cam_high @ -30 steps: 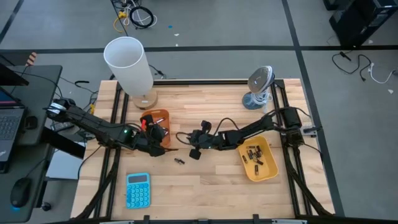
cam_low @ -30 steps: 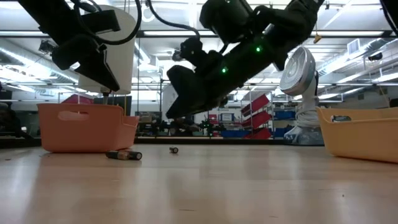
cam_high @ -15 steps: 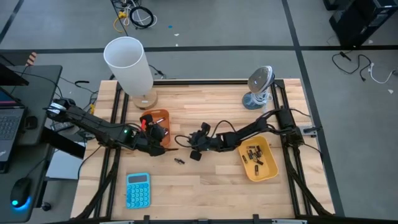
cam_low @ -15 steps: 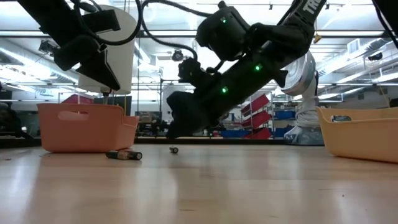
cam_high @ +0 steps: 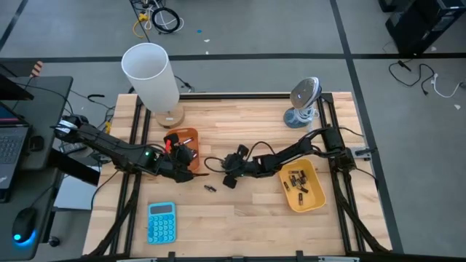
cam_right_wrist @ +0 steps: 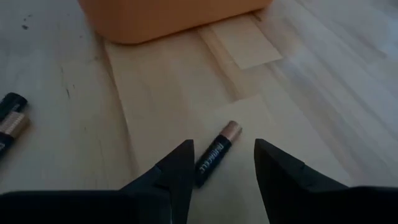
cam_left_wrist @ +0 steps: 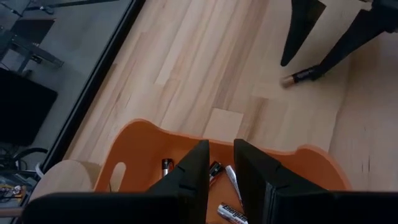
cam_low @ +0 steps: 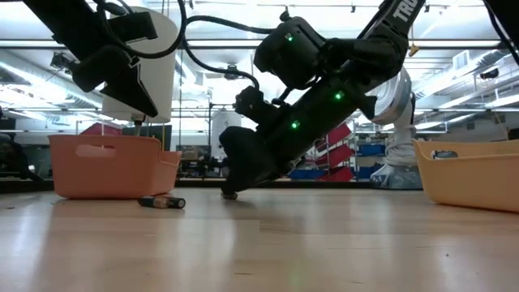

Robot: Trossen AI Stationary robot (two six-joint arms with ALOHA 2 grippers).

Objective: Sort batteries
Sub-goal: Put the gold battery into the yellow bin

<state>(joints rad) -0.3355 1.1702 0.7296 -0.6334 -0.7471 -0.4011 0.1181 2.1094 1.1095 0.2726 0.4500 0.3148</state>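
Observation:
A black battery with a copper end [cam_right_wrist: 214,155] lies flat on the wood. My right gripper [cam_right_wrist: 224,152] is open, low over it, with one finger on either side and the battery nearer one of them. In the low view its tips [cam_low: 231,182] stand at the table by that battery [cam_low: 229,195]. Two more batteries [cam_high: 210,189] lie side by side nearby. My left gripper [cam_left_wrist: 221,155] hangs over the orange tray [cam_high: 188,134], its fingers a little apart and nothing between them. Several batteries [cam_left_wrist: 230,180] lie in that tray.
A yellow tray [cam_high: 309,200] with several batteries [cam_high: 297,180] stands at the right. A tall white cylinder [cam_high: 151,73] and a small fan [cam_high: 304,102] stand at the far edge. A blue calculator [cam_high: 162,222] lies at the near left.
My right gripper has gone down to the table, tipping a little, and now stands around the lone battery that lay below it. The battery has stayed where it was.

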